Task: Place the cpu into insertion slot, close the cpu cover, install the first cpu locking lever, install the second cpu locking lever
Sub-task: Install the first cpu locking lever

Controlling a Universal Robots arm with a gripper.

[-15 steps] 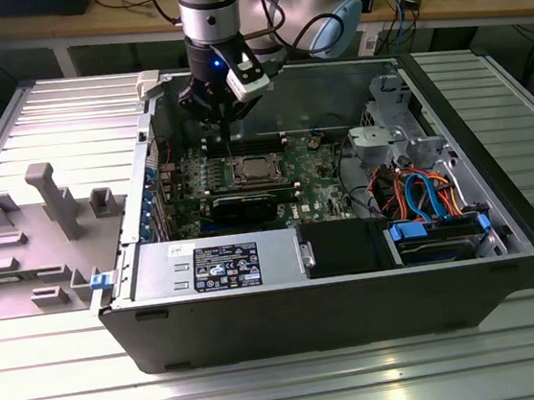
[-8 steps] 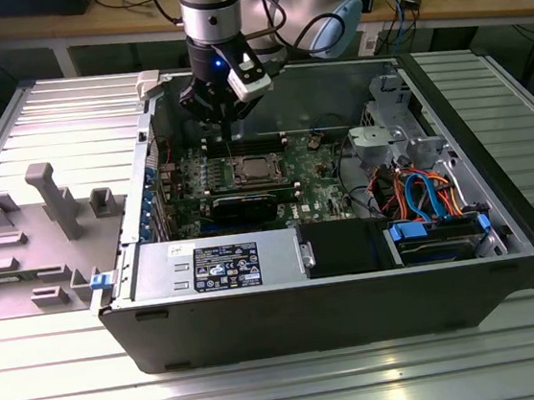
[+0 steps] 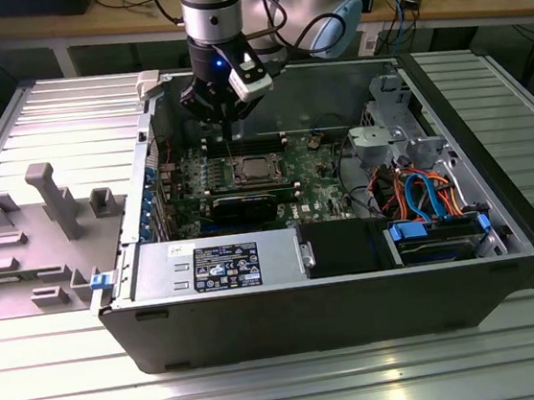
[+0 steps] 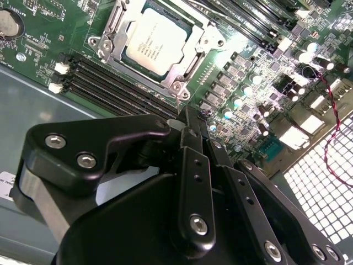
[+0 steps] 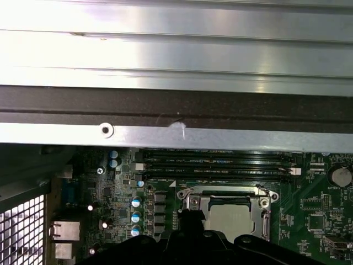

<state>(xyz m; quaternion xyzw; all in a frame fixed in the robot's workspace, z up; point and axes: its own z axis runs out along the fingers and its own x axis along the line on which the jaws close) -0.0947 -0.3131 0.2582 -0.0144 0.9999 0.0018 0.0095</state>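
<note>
The cpu [image 4: 154, 41], a pale silver square, lies flat in the insertion slot [image 4: 102, 43] on the green board; it also shows in the exterior view [image 3: 249, 171] and the first wrist view [image 5: 231, 214]. The cpu cover [image 4: 193, 52], a silvery frame, lies down around the chip's face [image 5: 223, 193]. Thin metal levers run along the frame's sides; one is raised, and I cannot tell whether the other is latched. My gripper [image 4: 190, 117] hangs above the board just behind the socket [image 3: 227, 132], its black fingers [image 4: 193, 165] pressed together at the tip of a thin raised metal lever.
Long black memory slots [image 4: 110, 83] lie between the gripper and the socket. The open computer case [image 3: 501, 222] holds a power supply [image 3: 216, 264] and a drive bay with cables [image 3: 421, 192]. A red-and-black wire [image 4: 331, 105] crosses the board's edge. A grey fixture tray [image 3: 30, 237] sits at the exterior view's left.
</note>
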